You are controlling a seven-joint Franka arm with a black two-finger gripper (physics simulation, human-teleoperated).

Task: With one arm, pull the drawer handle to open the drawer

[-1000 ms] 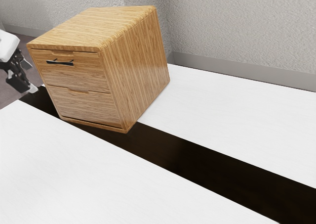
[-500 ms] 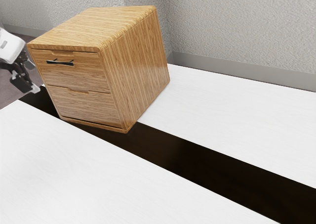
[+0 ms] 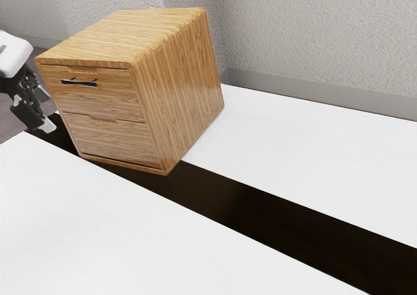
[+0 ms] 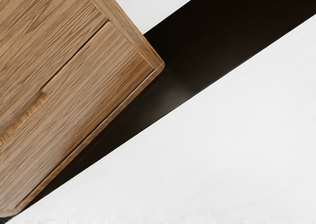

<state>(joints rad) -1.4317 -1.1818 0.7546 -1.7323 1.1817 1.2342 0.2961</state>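
A wooden cabinet (image 3: 140,80) with two drawers stands across the dark gap between two white table tops. The top drawer (image 3: 98,90) is closed and carries a thin black handle (image 3: 79,82). The bottom drawer (image 3: 114,139) has only a wooden groove. My gripper (image 3: 31,109) hangs at the exterior view's left edge, to the left of the drawer fronts and a little below the handle, apart from the cabinet, with its fingers open and nothing between them. In the wrist view, the lower drawer front (image 4: 74,105) and the cabinet's bottom corner (image 4: 158,66) lie just ahead of my hand.
A black strip (image 3: 260,217) runs between the near white table top (image 3: 130,243) and the far one (image 3: 313,152). A grey wall (image 3: 313,28) stands behind the cabinet. The white table top and the black strip lie below my hand.
My hand has shifted slightly right and down, closer to the cabinet's front. The cabinet and its drawers have not moved.
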